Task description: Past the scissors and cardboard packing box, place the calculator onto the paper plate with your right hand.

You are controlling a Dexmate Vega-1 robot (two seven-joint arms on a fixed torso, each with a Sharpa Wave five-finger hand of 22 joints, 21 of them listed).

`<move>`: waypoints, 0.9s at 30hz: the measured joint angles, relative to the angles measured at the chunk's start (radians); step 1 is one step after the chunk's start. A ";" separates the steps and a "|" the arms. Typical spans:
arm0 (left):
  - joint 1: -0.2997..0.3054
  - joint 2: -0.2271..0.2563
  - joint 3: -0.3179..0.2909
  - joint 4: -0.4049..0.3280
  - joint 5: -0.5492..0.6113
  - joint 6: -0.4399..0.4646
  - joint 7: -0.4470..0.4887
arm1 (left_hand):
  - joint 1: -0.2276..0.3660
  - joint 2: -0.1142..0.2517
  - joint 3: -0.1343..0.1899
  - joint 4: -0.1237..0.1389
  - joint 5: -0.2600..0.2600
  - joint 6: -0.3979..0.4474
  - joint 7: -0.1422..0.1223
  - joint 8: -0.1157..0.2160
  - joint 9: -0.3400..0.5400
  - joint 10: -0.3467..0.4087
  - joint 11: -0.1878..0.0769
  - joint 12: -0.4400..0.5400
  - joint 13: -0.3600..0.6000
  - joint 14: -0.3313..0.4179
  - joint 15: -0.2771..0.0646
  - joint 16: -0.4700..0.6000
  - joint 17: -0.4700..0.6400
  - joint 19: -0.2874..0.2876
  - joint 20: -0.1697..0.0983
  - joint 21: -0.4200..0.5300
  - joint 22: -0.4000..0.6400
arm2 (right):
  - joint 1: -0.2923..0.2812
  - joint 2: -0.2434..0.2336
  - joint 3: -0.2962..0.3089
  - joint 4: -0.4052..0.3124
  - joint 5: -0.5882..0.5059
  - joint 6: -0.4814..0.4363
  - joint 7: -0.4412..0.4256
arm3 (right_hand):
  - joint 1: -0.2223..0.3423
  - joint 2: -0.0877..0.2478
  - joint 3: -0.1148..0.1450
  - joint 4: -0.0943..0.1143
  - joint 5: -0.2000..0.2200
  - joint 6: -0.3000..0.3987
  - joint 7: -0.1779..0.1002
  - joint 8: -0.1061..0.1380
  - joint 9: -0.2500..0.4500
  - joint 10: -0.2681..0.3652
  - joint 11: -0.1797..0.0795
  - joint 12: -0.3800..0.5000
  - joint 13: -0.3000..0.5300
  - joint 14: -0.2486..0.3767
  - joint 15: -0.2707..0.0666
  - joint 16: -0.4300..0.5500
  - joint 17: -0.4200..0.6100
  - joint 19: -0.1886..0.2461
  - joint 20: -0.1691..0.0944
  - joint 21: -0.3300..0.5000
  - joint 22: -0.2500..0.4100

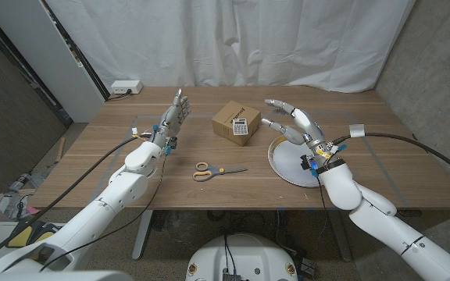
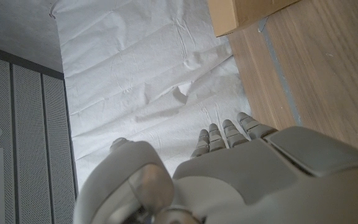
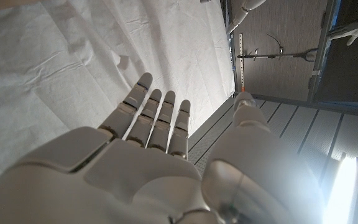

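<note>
A small grey calculator [image 1: 241, 129] leans on the front of the cardboard packing box [image 1: 231, 117] at the table's middle. Yellow-handled scissors [image 1: 213, 171] lie nearer me, in front of the box. The white paper plate [image 1: 285, 165] sits to the right of the box, with nothing on it. My right hand [image 1: 294, 125] hovers over the plate's far edge, fingers spread and reaching toward the box, holding nothing. My left hand [image 1: 173, 119] is raised upright above the table left of the box, fingers straight, also holding nothing. A corner of the box [image 2: 244, 14] shows in the left wrist view.
A white power box [image 1: 126, 87] sits at the table's far left corner. A white cuff with cable [image 1: 356, 131] hangs by my right wrist. White curtain [image 1: 233, 39] backs the table. Bare wood lies between scissors and front edge.
</note>
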 measured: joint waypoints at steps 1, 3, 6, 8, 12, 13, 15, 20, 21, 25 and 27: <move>0.000 0.000 0.000 0.000 0.000 0.000 -0.001 | 0.000 0.000 0.000 0.000 0.000 0.000 0.000 0.000 0.000 0.000 0.000 0.000 0.000 0.000 0.000 0.000 0.000 0.000 0.000 0.000 0.000 | -0.001 -0.001 -0.002 0.000 -0.009 -0.002 -0.006 | 0.000 0.000 0.000 0.000 0.000 0.003 -0.003 0.000 0.001 0.000 0.000 0.001 0.000 0.000 0.000 0.000 0.002 0.000 0.000 0.000 0.000; 0.000 0.000 0.001 0.001 0.000 0.000 -0.002 | 0.000 0.000 0.000 0.000 0.000 0.000 0.000 0.000 0.000 0.000 0.000 0.000 0.000 0.000 0.000 0.000 0.000 0.000 0.000 0.000 0.000 | -0.002 -0.003 -0.004 -0.001 -0.013 -0.003 -0.009 | 0.000 0.000 0.003 0.003 0.000 0.005 -0.005 0.000 0.001 0.005 -0.005 0.001 0.000 0.000 0.000 0.000 0.003 0.000 0.000 0.000 0.000; -0.002 0.000 0.003 0.001 0.002 -0.001 -0.002 | 0.000 0.000 0.000 0.000 0.000 0.000 0.000 0.000 0.000 0.000 0.000 0.000 0.000 0.000 0.000 0.000 0.000 0.000 0.000 0.000 0.000 | -0.003 -0.008 -0.009 -0.003 -0.057 -0.013 -0.042 | 0.004 -0.004 0.004 0.004 0.004 0.007 -0.007 0.000 0.001 0.005 -0.005 0.001 0.000 0.000 0.000 0.000 0.003 0.000 0.000 0.000 0.000; -0.002 0.000 0.003 0.001 0.003 -0.001 -0.002 | 0.000 0.000 0.000 0.000 0.000 0.000 0.000 0.000 0.000 0.000 0.000 0.000 0.000 0.000 0.000 0.000 0.000 0.000 0.000 0.000 0.000 | -0.003 -0.012 -0.012 -0.003 -0.057 -0.013 -0.042 | 0.009 0.001 0.004 0.004 0.004 0.010 -0.010 0.000 0.001 0.005 -0.005 0.001 0.000 0.000 0.000 0.000 0.003 0.000 0.000 0.000 0.000; -0.003 -0.001 0.004 -0.004 0.006 -0.001 0.008 | 0.000 0.000 0.000 0.000 0.000 0.000 0.000 0.000 0.000 0.000 0.000 0.000 0.000 0.000 0.000 0.000 0.000 0.000 0.000 0.000 0.000 | -0.003 -0.023 -0.019 -0.003 -0.103 -0.022 -0.073 | 0.009 0.001 0.004 0.004 0.004 0.020 -0.012 0.000 0.001 0.011 -0.011 0.001 0.000 0.000 0.000 0.000 0.003 0.000 0.000 0.000 0.000; -0.003 -0.001 0.004 -0.004 0.007 0.000 0.011 | 0.000 0.000 0.000 0.000 0.000 0.000 0.000 0.000 0.000 0.000 0.000 0.000 0.000 0.000 0.000 0.000 0.000 0.000 0.000 0.000 0.000 | -0.002 -0.026 -0.020 -0.003 -0.103 -0.022 -0.073 | 0.009 0.001 0.004 0.004 0.004 0.022 -0.011 0.000 0.001 0.011 -0.011 0.001 0.000 0.000 0.000 0.000 0.003 0.000 0.000 0.000 0.000; 0.005 -0.001 0.004 -0.023 0.009 0.005 0.023 | 0.000 0.000 0.000 0.000 0.000 0.000 0.000 0.000 0.000 0.000 0.000 0.000 0.000 0.000 0.000 0.000 0.000 0.000 0.000 0.000 0.000 | -0.002 -0.036 -0.023 -0.003 -0.141 -0.029 -0.089 | 0.009 0.001 0.007 0.007 0.008 0.022 -0.012 0.000 0.001 0.010 -0.011 0.001 0.000 0.000 0.000 0.000 0.003 0.000 0.000 0.000 0.000; 0.016 0.001 0.004 -0.047 0.016 0.019 0.048 | 0.000 0.000 -0.004 0.004 0.000 0.007 0.007 0.000 0.000 0.000 0.000 0.000 0.000 0.000 0.000 0.000 0.000 0.000 0.000 0.000 0.000 | 0.000 -0.055 -0.027 -0.005 -0.173 -0.036 -0.115 | 0.015 -0.003 0.008 0.008 0.008 0.022 -0.012 0.000 0.001 0.011 -0.020 0.001 0.000 0.000 0.000 0.000 0.003 0.000 0.000 -0.004 0.000; 0.016 0.001 0.004 -0.047 0.016 0.020 0.049 | 0.000 0.000 -0.004 0.004 0.000 0.007 0.007 0.000 0.000 0.000 0.000 0.000 0.000 0.000 0.000 0.000 0.000 0.000 0.000 0.000 0.000 | 0.001 -0.060 -0.028 -0.005 -0.173 -0.036 -0.115 | 0.020 0.001 0.008 0.008 0.008 0.022 -0.012 0.000 0.001 0.011 -0.020 0.001 0.000 0.000 0.000 0.000 0.003 0.000 0.000 -0.004 0.000; 0.030 0.011 -0.001 -0.075 0.016 0.029 0.057 | 0.000 0.000 -0.004 0.004 -0.006 0.007 0.007 0.000 0.000 0.000 0.000 0.000 0.000 0.000 0.000 0.000 0.000 0.000 0.000 0.000 0.000 | 0.004 -0.072 -0.036 -0.010 -0.218 -0.049 -0.138 | 0.020 0.001 0.008 0.008 0.011 0.022 -0.012 0.000 0.001 0.016 -0.025 0.001 0.000 0.000 0.000 0.000 0.003 0.000 0.000 -0.004 0.001; 0.030 0.011 -0.001 -0.075 0.014 0.031 0.057 | 0.000 0.000 -0.008 0.000 -0.006 0.007 0.007 0.000 0.000 0.000 0.000 0.000 0.000 0.000 0.000 0.000 0.000 0.000 0.000 0.000 0.000 | 0.006 -0.074 -0.045 -0.014 -0.236 -0.060 -0.145 | 0.025 0.006 0.010 0.010 0.011 0.015 -0.019 0.000 0.001 0.016 -0.025 0.001 0.000 0.000 0.000 0.000 0.003 0.000 0.000 -0.004 0.005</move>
